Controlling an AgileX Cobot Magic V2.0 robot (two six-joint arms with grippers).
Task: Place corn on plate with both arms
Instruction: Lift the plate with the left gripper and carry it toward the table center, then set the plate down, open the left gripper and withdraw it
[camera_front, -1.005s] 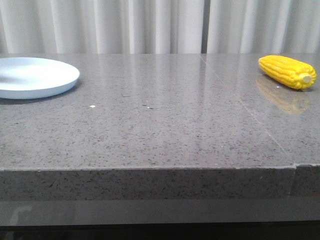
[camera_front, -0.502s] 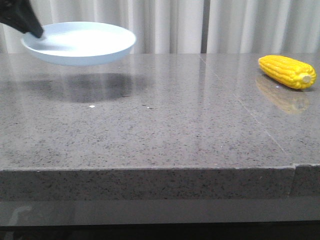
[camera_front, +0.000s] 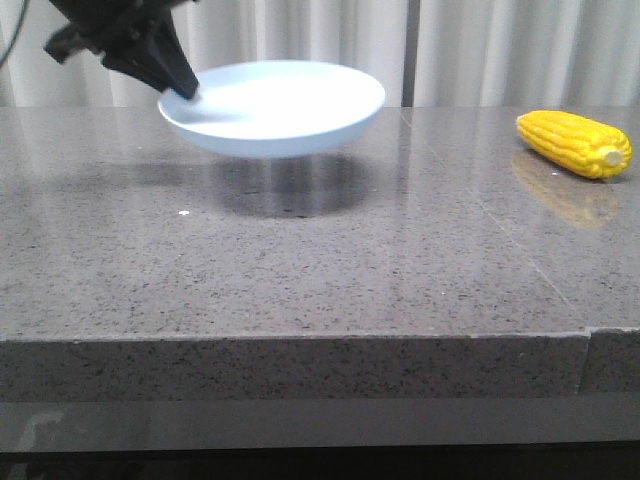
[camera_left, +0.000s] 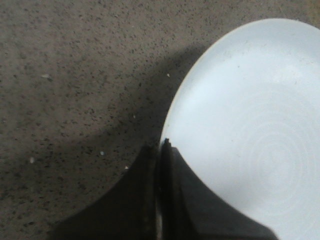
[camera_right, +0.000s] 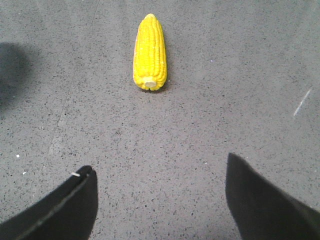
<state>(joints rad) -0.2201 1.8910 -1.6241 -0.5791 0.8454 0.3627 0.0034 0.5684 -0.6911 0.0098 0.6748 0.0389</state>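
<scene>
My left gripper (camera_front: 183, 90) is shut on the left rim of the pale blue-white plate (camera_front: 280, 105) and holds it in the air above the back middle of the table. In the left wrist view the jaws pinch the plate (camera_left: 250, 130) at its edge (camera_left: 161, 146). The yellow corn (camera_front: 575, 143) lies on the table at the far right, its pale stub end toward the front. In the right wrist view my right gripper (camera_right: 160, 172) is open and empty above the table, with the corn (camera_right: 150, 52) some way ahead of the fingers.
The grey speckled stone table (camera_front: 320, 260) has a seam running down its right part and a front edge close to the camera. White curtains hang behind it. The plate's shadow (camera_front: 290, 185) falls on the table beneath it.
The plate was lifted off the table at the far left and carried to the right toward the middle, held by my left gripper. The corn has not moved.
</scene>
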